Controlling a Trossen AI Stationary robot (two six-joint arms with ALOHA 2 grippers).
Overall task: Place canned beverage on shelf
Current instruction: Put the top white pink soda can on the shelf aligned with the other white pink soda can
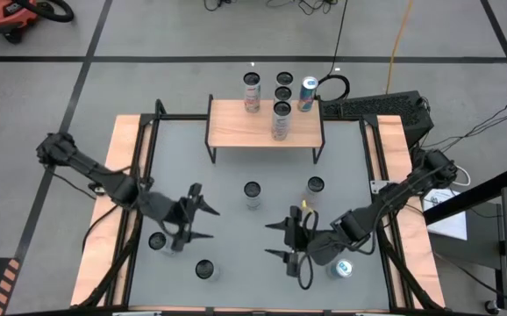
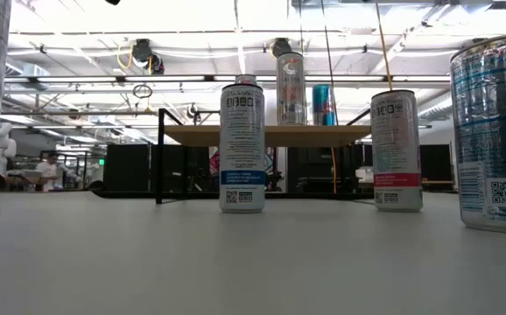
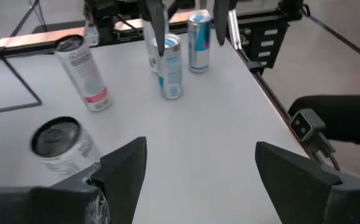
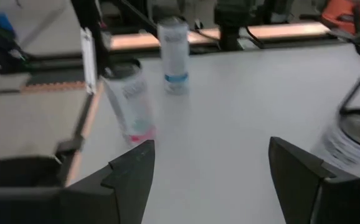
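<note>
The table [image 1: 253, 228] is carrying everything; the shelf [image 1: 236, 123] is standing well beyond both claws, several cans [image 1: 281, 120] sitting on its plank; the left gripper [image 1: 203, 223] and right gripper [image 1: 277, 240] are hovering apart, fingers spread, holding nothing.

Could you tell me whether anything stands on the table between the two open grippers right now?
No. In the high view the stretch between the left gripper and the right gripper is bare grey table; both hold nothing.
</note>
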